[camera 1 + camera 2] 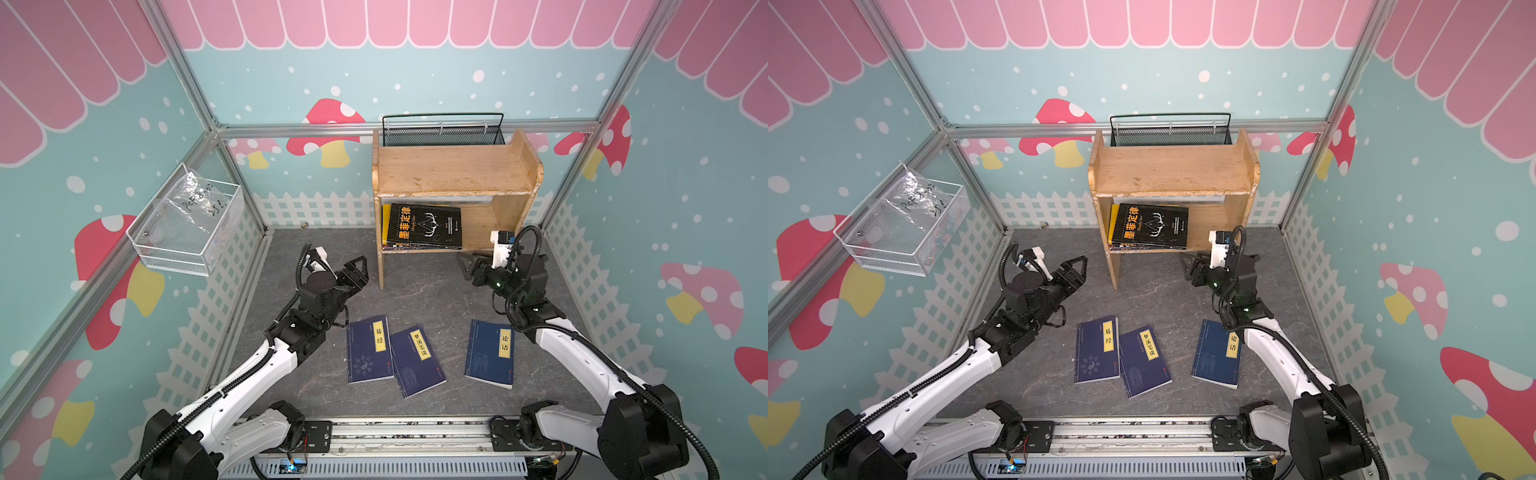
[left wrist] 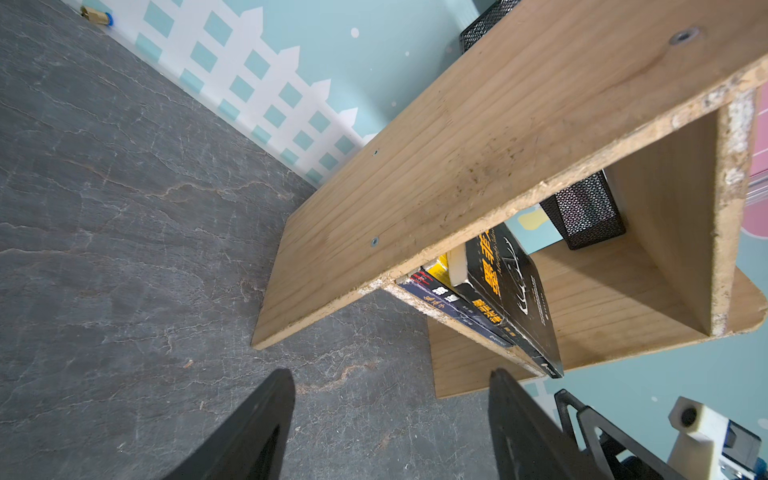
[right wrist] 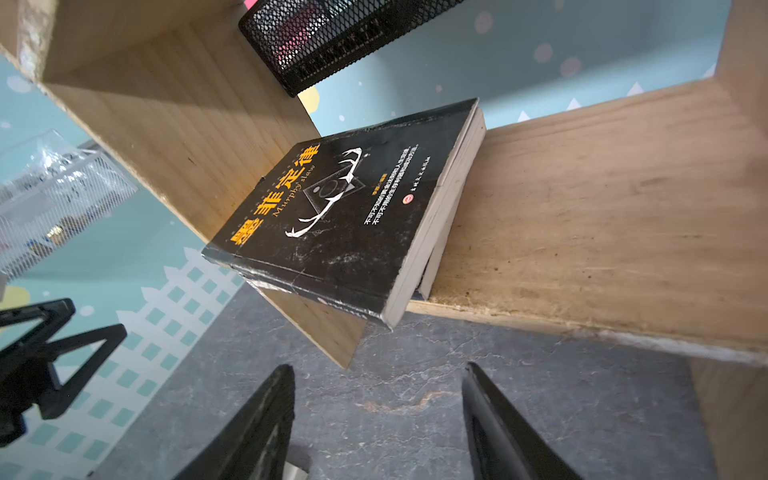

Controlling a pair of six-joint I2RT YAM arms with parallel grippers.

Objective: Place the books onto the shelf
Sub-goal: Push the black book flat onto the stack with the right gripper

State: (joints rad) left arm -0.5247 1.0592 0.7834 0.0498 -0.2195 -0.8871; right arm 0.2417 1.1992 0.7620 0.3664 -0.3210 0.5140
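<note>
Three navy books (image 1: 417,363) flat on bench (image 1: 424,299), behind both grippers.
Nearest right gripper (image 1: 463,266) lies the lone book (image 1: 486,357), long axis toward shelf (image 1: 453,170); it and left gripper (image 1: 360,272) stand parted, empty.

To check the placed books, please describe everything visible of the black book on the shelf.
The black book is a worn paperback with orange title characters, a white antler drawing and scuffed edges. It lies flat, cover up, on other books, on the lower tier of the wooden shelf, near one side panel, jutting slightly past the front edge. Nothing else touches it.
</note>
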